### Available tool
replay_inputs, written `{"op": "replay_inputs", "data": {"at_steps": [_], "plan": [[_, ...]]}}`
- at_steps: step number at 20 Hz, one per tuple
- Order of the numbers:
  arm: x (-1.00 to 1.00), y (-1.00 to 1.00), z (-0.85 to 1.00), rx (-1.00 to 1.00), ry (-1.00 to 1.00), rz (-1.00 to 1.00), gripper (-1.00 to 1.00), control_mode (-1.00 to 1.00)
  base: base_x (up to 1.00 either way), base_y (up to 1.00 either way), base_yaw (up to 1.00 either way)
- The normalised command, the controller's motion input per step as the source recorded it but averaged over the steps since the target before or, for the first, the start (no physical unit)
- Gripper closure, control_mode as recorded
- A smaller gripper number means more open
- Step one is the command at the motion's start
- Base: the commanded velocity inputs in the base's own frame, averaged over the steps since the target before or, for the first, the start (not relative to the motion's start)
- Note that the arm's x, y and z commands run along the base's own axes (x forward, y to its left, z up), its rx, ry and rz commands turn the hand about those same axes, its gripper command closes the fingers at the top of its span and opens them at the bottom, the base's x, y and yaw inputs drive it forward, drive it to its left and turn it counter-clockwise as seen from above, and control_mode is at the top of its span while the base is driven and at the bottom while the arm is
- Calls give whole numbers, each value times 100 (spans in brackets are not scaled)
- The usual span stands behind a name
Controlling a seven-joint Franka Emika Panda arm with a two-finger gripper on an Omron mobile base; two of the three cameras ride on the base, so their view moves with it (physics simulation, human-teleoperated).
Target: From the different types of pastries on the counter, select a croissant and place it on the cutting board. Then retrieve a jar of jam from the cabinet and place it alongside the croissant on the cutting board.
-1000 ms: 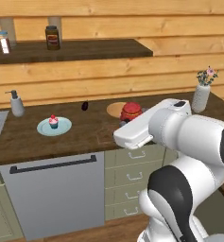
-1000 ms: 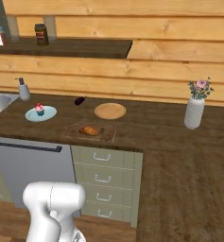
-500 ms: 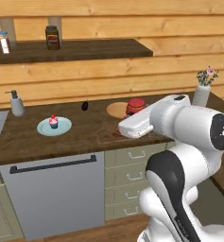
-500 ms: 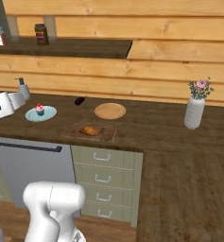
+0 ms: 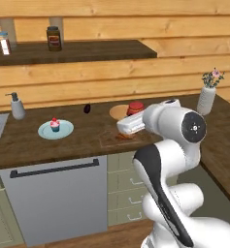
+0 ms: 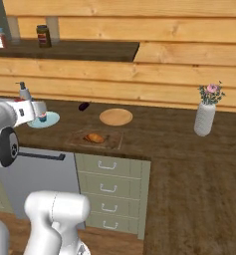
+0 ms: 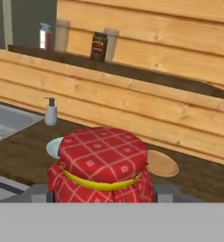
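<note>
Your gripper (image 7: 101,201) is clamped on the jar of jam (image 7: 101,163), held above the counter (image 5: 82,133); the croissant (image 6: 95,138) lies on the cutting board (image 6: 114,142).

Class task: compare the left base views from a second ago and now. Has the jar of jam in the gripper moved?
Yes. The jar of jam, held in the gripper, has shifted only very slightly in the view.
</note>
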Motion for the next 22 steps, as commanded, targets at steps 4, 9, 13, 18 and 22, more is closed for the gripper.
{"op": "replay_inputs", "data": {"at_steps": [4, 9, 13, 18, 22], "plan": [[96, -55, -74, 0, 0, -21, 100, -100, 0, 0, 0], [99, -48, -94, 0, 0, -31, 100, -100, 0, 0, 0], [50, 0, -36, 0, 0, -6, 100, -100, 0, 0, 0], [60, 0, -42, -2, 0, -13, 100, -100, 0, 0, 0], [49, 0, -42, 0, 0, -5, 100, -100, 0, 0, 0]]}}
